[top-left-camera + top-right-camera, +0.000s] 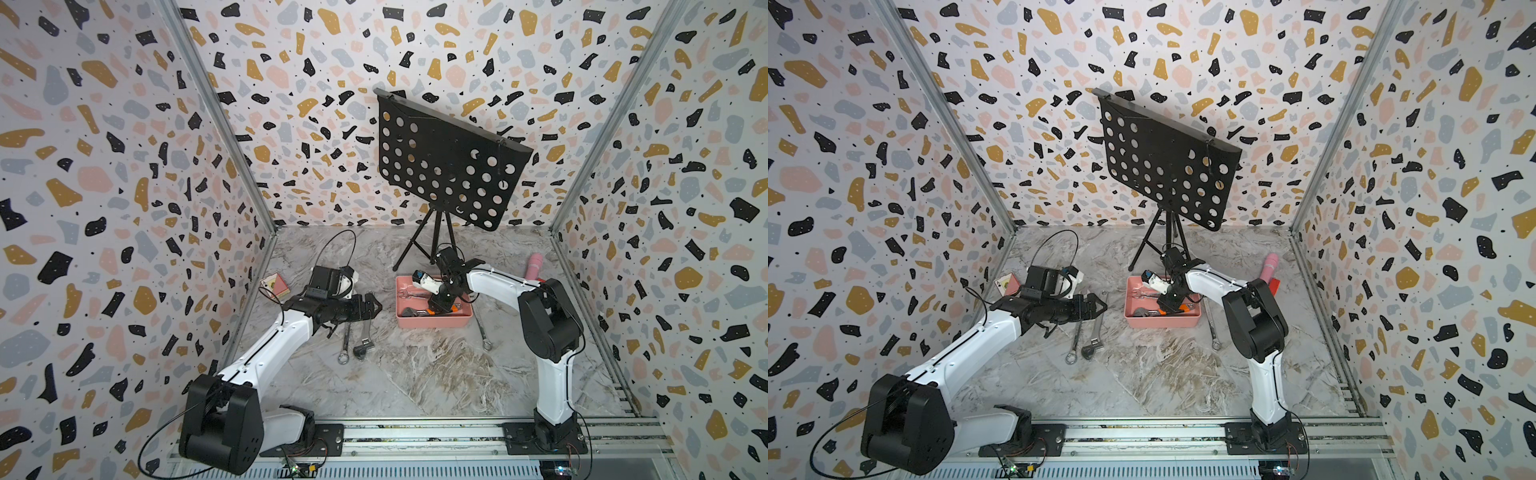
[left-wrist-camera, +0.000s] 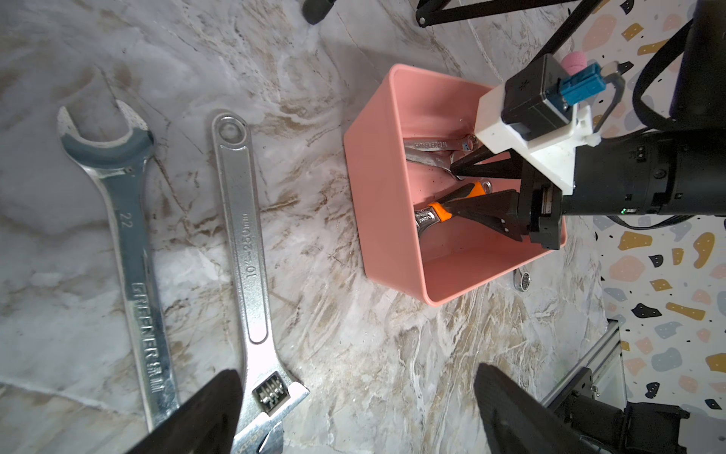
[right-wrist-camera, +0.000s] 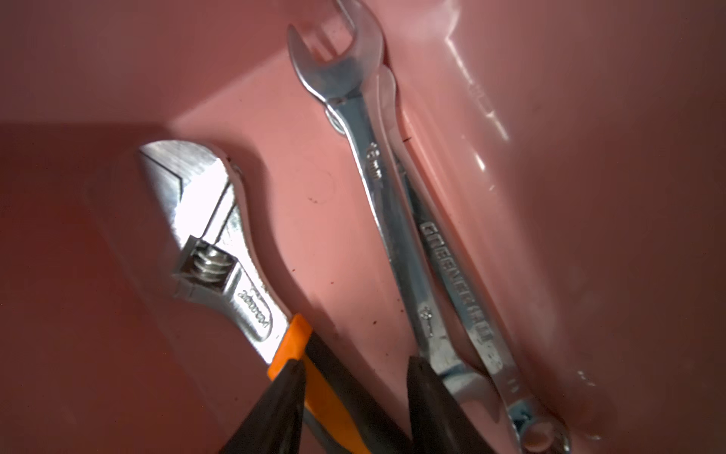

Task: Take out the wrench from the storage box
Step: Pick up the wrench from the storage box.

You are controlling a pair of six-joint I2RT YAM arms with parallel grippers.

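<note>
Lying lengthwise in the shallow salmon-pink plastic storage box [image 1: 432, 325], the orange-handled steel adjustable wrench [image 3: 220, 243] points its head toward the robot's left. The right gripper [image 3: 355, 363] is over its handle, and it is part open, not clamped.

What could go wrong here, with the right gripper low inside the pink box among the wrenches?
1. One finger of the right gripper overlaps the orange-handled adjustable wrench instead of flanking it; closing may push it away rather than grip it.
2. The other finger lies over the two stacked combination wrenches; they may be caught or dragged along.
3. Nothing holds the storage box, so it might slide or lift.
</note>
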